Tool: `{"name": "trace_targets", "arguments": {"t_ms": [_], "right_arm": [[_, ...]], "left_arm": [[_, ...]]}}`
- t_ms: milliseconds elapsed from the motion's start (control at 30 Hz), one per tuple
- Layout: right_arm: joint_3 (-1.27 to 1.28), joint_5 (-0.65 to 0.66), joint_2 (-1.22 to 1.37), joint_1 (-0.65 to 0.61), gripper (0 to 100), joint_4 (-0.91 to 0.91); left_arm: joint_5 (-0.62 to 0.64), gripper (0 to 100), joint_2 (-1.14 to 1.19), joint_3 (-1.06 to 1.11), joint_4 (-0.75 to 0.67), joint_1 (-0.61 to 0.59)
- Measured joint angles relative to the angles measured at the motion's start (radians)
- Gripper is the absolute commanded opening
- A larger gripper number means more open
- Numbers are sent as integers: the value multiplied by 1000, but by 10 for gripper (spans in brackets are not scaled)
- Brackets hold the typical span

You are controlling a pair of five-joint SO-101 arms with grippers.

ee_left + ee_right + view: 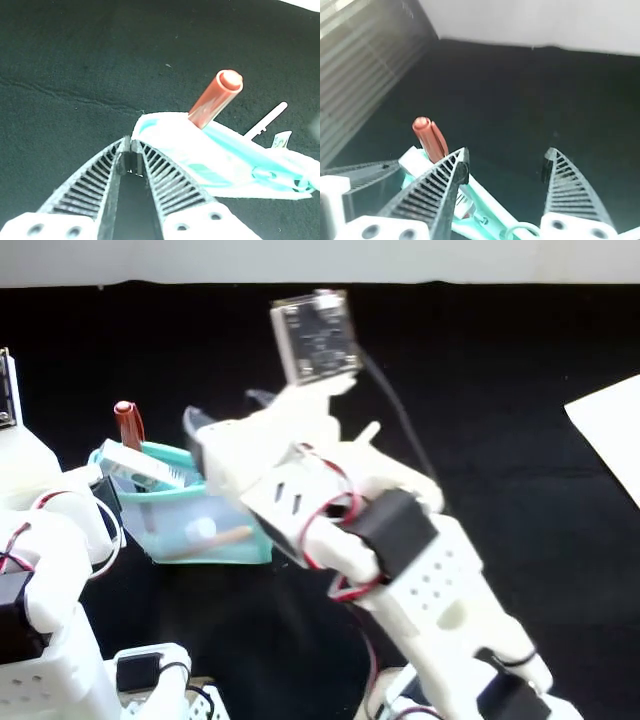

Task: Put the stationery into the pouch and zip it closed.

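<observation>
A teal see-through pouch (pixel 205 525) stands open on the black table, left of centre. A red pen (pixel 127 424) sticks up out of its left end, beside a white box-like item (pixel 140 466); a pale stick and a white round piece show through its wall. My left gripper (pixel 131 145) is shut on the pouch's (pixel 200 155) near corner, with the red pen (pixel 215 99) rising just beyond. My right gripper (pixel 506 155) hangs open over the pouch's (pixel 485 200) top edge, one finger close to the red pen (pixel 430 136). From above, the right gripper (pixel 228 410) sits over the pouch's back rim.
A white sheet (pixel 612 430) lies at the table's right edge. The right arm's body (pixel 400 550) hides the table to the right of the pouch. Black cloth (pixel 500 370) stretches free behind and beyond the arm to the right.
</observation>
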Motion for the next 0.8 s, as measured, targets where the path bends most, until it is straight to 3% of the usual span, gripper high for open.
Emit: {"name": "trace_targets", "arguments": {"t_ms": [433, 800], "right_arm": [[-17, -9, 222, -140, 238, -48], [-32, -9, 204, -80, 238, -34]], "left_arm": [[0, 7, 0, 6, 0, 2], [0, 7, 0, 6, -2, 5]]}}
